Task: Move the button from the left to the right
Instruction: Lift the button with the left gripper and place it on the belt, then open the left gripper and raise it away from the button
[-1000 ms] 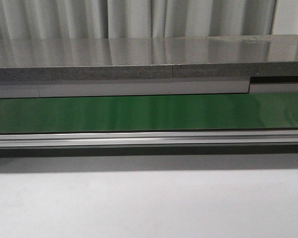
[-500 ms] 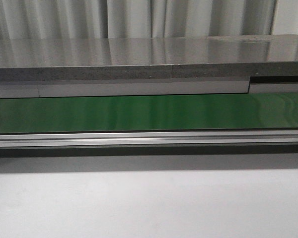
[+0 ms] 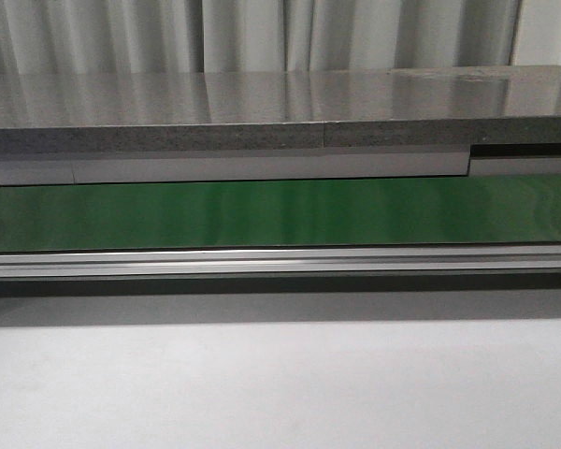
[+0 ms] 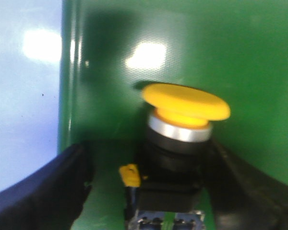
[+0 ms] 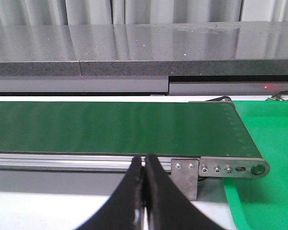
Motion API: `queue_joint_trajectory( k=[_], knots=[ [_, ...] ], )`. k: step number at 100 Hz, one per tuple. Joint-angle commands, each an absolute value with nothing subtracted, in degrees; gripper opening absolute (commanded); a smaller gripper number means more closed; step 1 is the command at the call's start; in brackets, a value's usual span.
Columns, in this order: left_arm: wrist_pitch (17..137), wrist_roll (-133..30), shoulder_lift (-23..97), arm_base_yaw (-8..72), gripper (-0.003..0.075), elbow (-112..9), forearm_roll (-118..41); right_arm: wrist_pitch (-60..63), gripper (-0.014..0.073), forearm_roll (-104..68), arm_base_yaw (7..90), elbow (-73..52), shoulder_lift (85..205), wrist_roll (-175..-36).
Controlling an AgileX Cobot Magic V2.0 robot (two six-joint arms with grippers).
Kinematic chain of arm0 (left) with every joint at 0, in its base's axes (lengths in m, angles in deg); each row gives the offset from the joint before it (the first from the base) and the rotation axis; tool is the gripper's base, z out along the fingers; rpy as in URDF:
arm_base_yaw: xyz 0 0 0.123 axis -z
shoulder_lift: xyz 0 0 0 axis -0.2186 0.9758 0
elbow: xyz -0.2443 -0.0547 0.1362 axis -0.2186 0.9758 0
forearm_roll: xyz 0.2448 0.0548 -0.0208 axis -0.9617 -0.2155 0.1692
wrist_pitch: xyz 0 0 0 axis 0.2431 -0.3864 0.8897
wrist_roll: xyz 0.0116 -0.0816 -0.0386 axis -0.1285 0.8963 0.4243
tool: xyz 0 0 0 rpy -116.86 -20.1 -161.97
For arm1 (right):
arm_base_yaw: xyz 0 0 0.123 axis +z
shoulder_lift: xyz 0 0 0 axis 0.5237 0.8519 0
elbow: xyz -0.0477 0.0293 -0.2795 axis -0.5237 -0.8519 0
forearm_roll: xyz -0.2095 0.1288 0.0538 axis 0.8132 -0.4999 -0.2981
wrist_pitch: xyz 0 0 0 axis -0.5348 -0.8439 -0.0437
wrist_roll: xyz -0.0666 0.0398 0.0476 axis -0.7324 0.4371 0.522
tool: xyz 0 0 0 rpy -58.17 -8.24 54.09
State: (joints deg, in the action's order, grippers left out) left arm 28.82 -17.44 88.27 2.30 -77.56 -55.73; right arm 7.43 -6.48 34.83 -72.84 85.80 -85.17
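Front view: just the green conveyor belt (image 3: 280,213) running across, no arm in sight. Left wrist: the button (image 4: 180,143) stands upright on a green surface (image 4: 182,48), between the left gripper's (image 4: 149,184) spread fingers (image 4: 48,191), untouched on one side. Right wrist: right gripper (image 5: 145,191) pressed together, empty, facing the belt's end.

Left end effector (image 4: 149,191) spread, right end effector (image 5: 144,191) closed

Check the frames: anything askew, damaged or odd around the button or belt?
Nothing stands out. The button sits between the left claw's open fingers on the green surface, yellow head intact, though tilted and blurred in that view. The right claw is shut and empty before the green belt, which is bare.
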Motion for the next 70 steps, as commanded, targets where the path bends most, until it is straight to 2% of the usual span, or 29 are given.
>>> queue_joint_trajectory(
  k=[1, 23, 70],
  knots=[
    [28.41, -17.39, 85.25, 2.67, 0.0567, -79.07, -55.04, 12.05, -0.0067, -6.34, 34.73, -71.96, 84.96, -85.35],
    [27.59, -18.0, 82.42, 2.91, 0.0568, -79.07, -54.46, 12.05, -0.0067, -6.34, 34.73, -71.96, 84.96, -85.35],
    [31.33, -20.6, 65.45, 7.85, 0.0568, -77.64, -52.49, 12.05, -0.0067, -6.34, 34.73, -71.96, 84.96, -85.35]
  ],
)
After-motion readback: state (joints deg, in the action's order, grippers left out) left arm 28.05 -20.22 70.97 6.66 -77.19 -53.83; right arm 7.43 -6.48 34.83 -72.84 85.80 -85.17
